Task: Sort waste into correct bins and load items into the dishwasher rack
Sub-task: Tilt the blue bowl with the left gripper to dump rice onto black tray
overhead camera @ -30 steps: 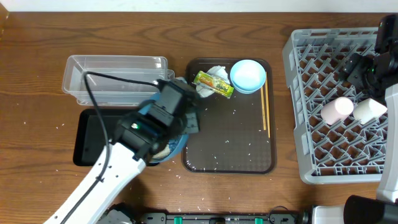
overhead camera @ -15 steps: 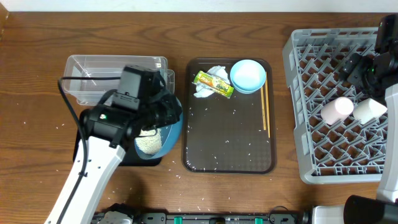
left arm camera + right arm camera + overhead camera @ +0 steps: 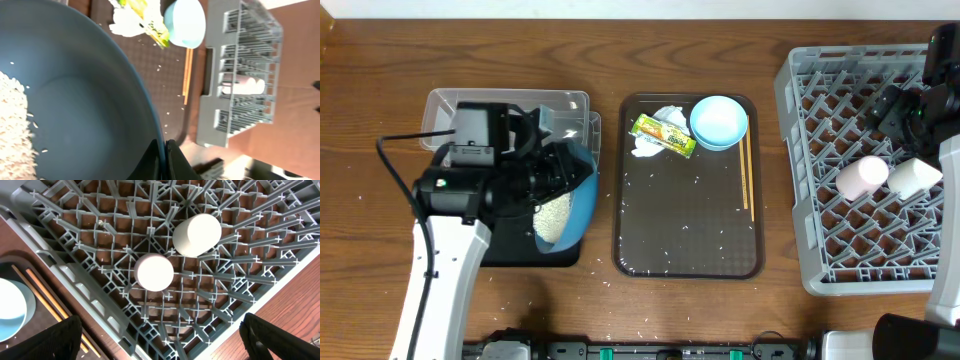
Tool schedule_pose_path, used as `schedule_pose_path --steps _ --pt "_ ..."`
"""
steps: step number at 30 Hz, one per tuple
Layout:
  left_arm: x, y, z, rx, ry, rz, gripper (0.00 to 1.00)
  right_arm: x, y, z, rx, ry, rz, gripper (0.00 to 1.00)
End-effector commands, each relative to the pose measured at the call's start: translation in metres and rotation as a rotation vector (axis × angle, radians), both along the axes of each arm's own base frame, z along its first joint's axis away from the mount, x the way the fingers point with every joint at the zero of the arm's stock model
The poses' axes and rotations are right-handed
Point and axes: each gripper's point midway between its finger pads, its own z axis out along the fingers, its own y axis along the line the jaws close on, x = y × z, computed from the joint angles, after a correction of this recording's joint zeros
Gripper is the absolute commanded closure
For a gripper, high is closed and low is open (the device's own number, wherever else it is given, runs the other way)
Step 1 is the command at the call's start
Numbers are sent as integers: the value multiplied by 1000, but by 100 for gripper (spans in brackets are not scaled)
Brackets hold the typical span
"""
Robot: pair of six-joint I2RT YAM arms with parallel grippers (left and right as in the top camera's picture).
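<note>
My left gripper (image 3: 164,150) is shut on the rim of the large dark-blue bowl (image 3: 572,195). The bowl is tipped on its side above the black tray (image 3: 510,256), beside the clear tub (image 3: 510,97). White rice (image 3: 553,216) lies heaped against the bowl's lower wall (image 3: 75,95). On the brown serving tray (image 3: 690,225) lie a green-and-yellow wrapper (image 3: 663,135), a white tissue (image 3: 665,115), the light-blue bowl (image 3: 719,121) and chopsticks (image 3: 748,175). My right gripper (image 3: 162,340) hangs open over the grey rack (image 3: 840,255), above the pink cup (image 3: 154,272) and white cup (image 3: 197,235).
Loose rice grains are scattered over the brown tray and on the wooden table in front of it. The rack takes up the right side of the table. My left arm (image 3: 445,250) reaches in from the front left.
My left arm has carried the dark-blue bowl leftwards from the brown tray's edge to over the black tray and tipped it further. The right arm has not moved.
</note>
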Motion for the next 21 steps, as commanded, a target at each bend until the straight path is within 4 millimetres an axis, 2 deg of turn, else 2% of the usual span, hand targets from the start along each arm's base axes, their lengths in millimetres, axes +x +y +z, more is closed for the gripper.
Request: schedule_pose_path --steps 1,7,16,21 --pt "-9 -3 8 -128 -11 -47 94 0 -3 2 -7 -5 -7 1" --pt "-10 19 -2 -223 -11 -12 94 0 -3 2 -7 -6 -8 1" --pt "-6 49 17 -346 -113 35 94 0 -3 2 -7 -5 -7 1" --pt "-9 55 27 -423 -174 24 94 0 -3 2 -6 -5 -8 1"
